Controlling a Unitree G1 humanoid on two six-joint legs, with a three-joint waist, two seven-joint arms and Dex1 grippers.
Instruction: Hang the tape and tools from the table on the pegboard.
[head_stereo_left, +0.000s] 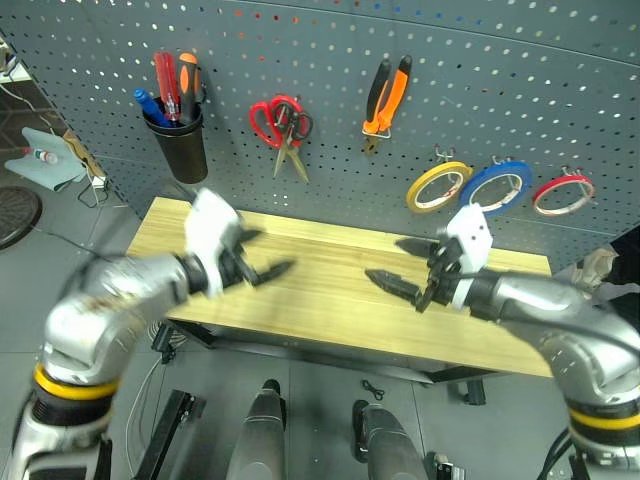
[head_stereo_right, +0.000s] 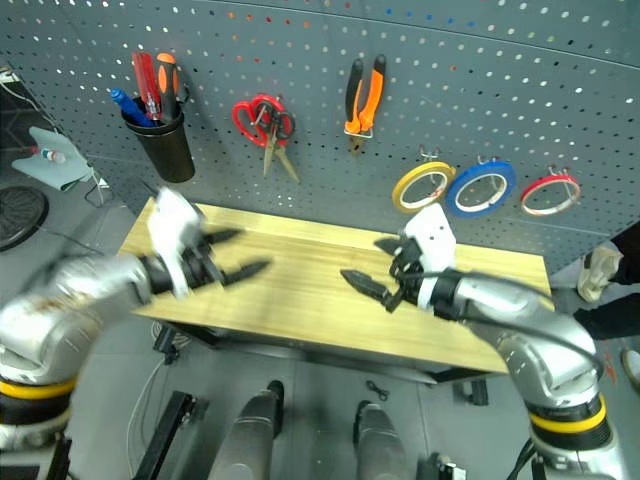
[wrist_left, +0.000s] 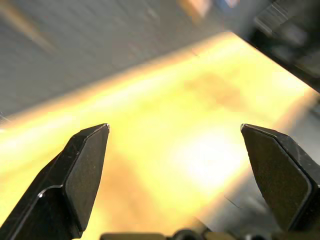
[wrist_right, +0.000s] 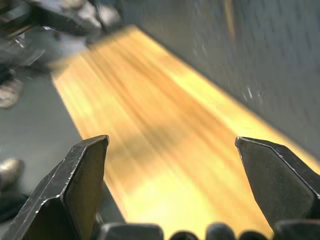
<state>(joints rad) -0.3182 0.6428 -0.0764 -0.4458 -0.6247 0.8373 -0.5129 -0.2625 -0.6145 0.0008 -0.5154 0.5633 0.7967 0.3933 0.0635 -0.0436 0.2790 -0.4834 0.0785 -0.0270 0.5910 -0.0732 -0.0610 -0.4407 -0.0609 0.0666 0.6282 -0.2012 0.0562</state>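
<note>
Jaws on both the left gripper (head_stereo_left: 268, 256) and right gripper (head_stereo_left: 392, 266) gape wide, empty, over the light yellowish plank table (head_stereo_left: 320, 300).
Beyond, the thin yellow tape ring (head_stereo_left: 438, 186), red-handled scissors (head_stereo_left: 293, 140), orange-and-black pliers (head_stereo_left: 386, 98) and red-handled screwdriver (head_stereo_left: 164, 84) already sit on the blue-grey pegboard (head_stereo_left: 480, 80); a careless arm swing could knock them off their hooks.

Colours and patterns: pegboard, table, hung items

Pegboard (head_stereo_left: 520, 90) dark blue-grey, rows of pale holes. Table (head_stereo_left: 330, 290) light yellow wood grain. Tape rings: yellow (head_stereo_left: 438, 186), blue (head_stereo_left: 495, 185), red (head_stereo_left: 563, 192). Pliers (head_stereo_left: 387, 95) orange and black. Scissors (head_stereo_left: 278, 122) red-handled. Cup (head_stereo_left: 180, 145) black, holding red, orange and blue handles. Gripper fingers (head_stereo_left: 270, 272) black.
</note>
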